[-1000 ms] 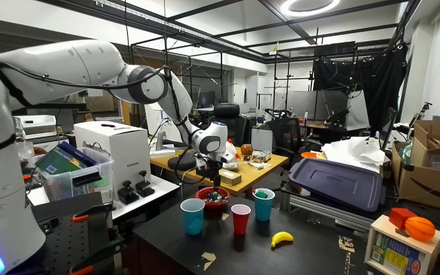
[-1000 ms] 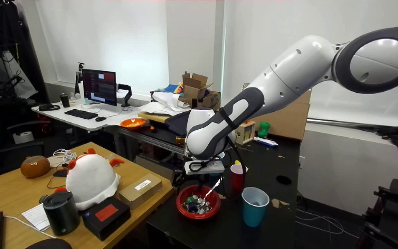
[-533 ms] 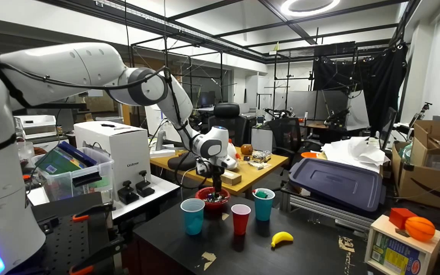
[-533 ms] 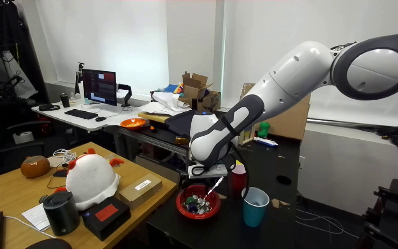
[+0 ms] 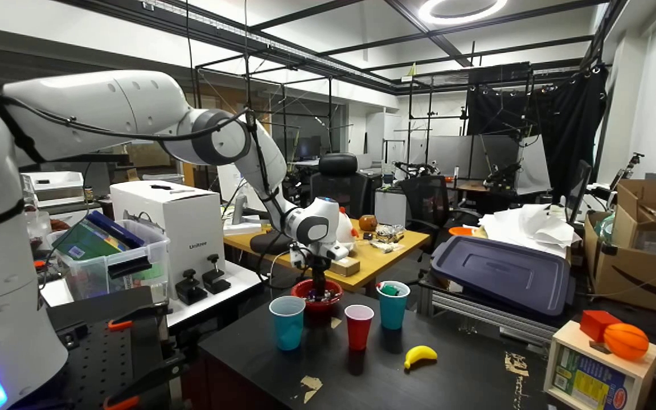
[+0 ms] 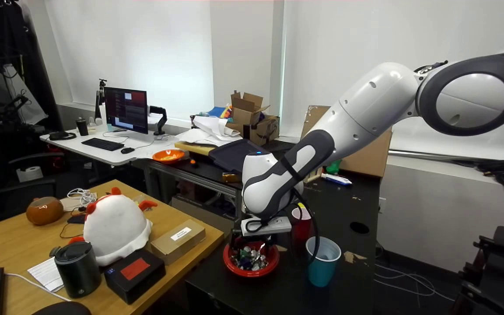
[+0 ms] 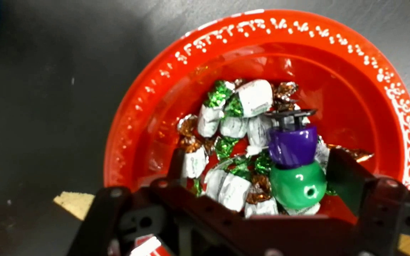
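Note:
My gripper is open over the inside of a red bowl, its two dark fingers apart, one at each side. A small toy with a purple piece and a green ball lies between the fingers, nearer the right one. Several wrapped candies with white, green and brown foil lie around it, also between the fingers. Nothing is gripped. In both exterior views the gripper reaches down into the bowl, which also shows here. Whether the fingertips touch the candies I cannot tell.
Beside the bowl on the black table stand a teal cup, a red cup and a second teal cup holding something green. A yellow banana lies nearby. A wooden table with a cardboard box adjoins the bowl's side.
The arm has come down over the last second, and the gripper has sunk from above the bowl into it. The bowl and cups have stayed in place.

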### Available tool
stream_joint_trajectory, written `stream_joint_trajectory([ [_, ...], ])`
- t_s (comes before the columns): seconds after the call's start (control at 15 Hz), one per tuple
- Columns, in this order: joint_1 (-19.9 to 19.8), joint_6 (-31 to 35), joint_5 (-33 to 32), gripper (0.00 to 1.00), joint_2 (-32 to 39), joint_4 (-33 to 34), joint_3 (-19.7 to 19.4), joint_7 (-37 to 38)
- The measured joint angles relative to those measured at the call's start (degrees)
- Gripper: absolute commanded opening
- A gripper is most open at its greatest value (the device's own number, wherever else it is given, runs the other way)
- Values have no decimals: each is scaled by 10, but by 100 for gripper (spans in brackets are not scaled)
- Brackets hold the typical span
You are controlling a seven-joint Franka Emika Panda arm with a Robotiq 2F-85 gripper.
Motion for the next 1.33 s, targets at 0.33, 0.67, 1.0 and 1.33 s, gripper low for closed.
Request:
stream_joint_trajectory([
  [0.33, 0, -9, -1, 74, 4, 14, -6, 3],
  [0.67, 3, -16, -3, 36, 4, 26, -23, 9],
  [1.0, 3, -50, -3, 66, 4, 38, -25, 9],
  [1.33, 3, -113, -4, 99, 4, 52, -22, 5],
])
